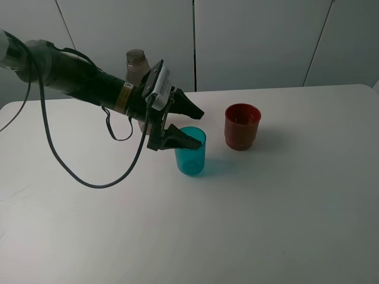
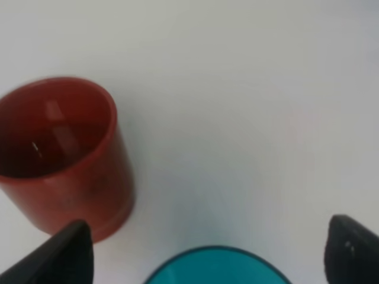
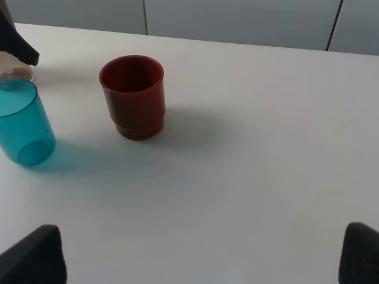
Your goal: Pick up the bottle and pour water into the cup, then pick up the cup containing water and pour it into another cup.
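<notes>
- Left of centre in your high view, the tall clear grey-tinted plastic bottle (image 1: 137, 64) stands mostly hidden behind the left arm; you see only its neck and shoulder.
- Your left gripper (image 1: 188, 126) stands spread wide and holds nothing. One black finger (image 1: 188, 109) pokes out behind the translucent teal-blue plastic tumbler (image 1: 191, 151), the other overlaps its near rim; you cannot tell whether it touches.
- The left wrist view cuts the tumbler down to a sliver of rim.
- The opaque dark-red ridged-base cup (image 1: 242, 126) stands upright to the tumbler's right, apart from it, on the white table (image 1: 284, 213).
- Your right gripper (image 3: 204, 260) shows only two dark fingertips set far apart, empty.
</notes>
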You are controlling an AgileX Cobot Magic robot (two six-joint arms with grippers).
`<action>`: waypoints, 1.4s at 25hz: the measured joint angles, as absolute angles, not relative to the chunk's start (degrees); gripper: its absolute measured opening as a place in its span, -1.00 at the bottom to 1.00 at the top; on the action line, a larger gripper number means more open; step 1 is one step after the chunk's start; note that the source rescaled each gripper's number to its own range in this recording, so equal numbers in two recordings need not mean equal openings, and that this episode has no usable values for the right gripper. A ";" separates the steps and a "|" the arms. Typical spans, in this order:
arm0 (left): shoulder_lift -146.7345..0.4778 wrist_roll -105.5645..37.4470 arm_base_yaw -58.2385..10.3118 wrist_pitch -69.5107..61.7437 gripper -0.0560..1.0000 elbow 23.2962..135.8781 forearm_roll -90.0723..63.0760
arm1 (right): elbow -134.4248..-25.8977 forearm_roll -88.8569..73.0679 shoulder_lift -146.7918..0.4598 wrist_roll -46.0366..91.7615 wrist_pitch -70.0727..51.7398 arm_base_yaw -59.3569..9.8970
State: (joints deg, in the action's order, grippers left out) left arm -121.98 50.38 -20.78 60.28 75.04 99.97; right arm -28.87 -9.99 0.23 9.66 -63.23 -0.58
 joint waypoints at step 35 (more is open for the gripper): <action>-83.89 13.27 -39.14 -40.10 0.99 71.74 24.47 | -28.87 -9.99 0.23 9.66 -63.23 -0.58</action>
State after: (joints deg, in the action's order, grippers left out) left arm -83.89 13.27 -39.14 -40.10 71.74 24.47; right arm -28.87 -9.99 0.23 9.66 -63.23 -0.58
